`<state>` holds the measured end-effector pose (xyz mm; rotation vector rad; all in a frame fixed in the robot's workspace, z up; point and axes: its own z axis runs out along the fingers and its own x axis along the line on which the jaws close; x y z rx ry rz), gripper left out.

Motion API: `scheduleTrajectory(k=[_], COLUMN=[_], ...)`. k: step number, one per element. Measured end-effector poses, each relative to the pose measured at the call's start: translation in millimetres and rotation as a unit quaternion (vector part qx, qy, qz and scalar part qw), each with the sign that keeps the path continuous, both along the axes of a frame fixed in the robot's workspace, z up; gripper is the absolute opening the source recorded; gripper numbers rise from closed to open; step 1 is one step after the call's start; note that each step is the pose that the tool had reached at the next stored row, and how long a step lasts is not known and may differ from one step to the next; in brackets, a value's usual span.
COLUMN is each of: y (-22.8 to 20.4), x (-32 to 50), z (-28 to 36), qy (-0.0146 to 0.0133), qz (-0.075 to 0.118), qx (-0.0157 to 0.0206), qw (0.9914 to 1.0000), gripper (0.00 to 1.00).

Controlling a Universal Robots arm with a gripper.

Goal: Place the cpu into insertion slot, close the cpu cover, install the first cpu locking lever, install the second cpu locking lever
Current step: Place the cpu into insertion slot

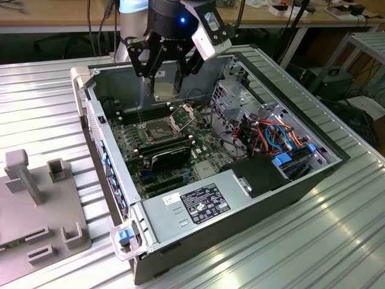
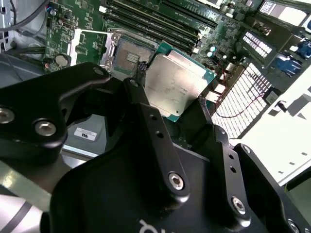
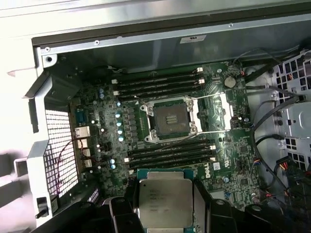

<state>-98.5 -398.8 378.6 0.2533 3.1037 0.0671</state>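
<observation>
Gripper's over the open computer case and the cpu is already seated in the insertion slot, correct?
Not quite. The gripper is over the open computer case, but the cpu is not seated: the gripper holds it above the green board. The first wrist view shows the insertion slot bare, with the cpu apart from it.

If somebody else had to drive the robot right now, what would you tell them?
Gripper: shut on the cpu, holding it in the air above the motherboard, not over the socket yet.
Insertion slot: empty, with the cpu cover swung open.
Done: the cpu is picked up.
Left: the cpu is not seated, and nothing is closed or locked yet.
</observation>
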Motion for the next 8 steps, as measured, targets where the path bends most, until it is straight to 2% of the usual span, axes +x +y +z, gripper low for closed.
scheduleTrajectory(k=[1,8], y=[0.0,0.0], x=[1.1,1.2], z=[-1.5,-1.8], qy=[0.0000,0.0000], qz=[-0.007,-0.007], qx=[0.0000,0.0000], qw=[0.99997,0.99997], gripper=[0.55,0.55])
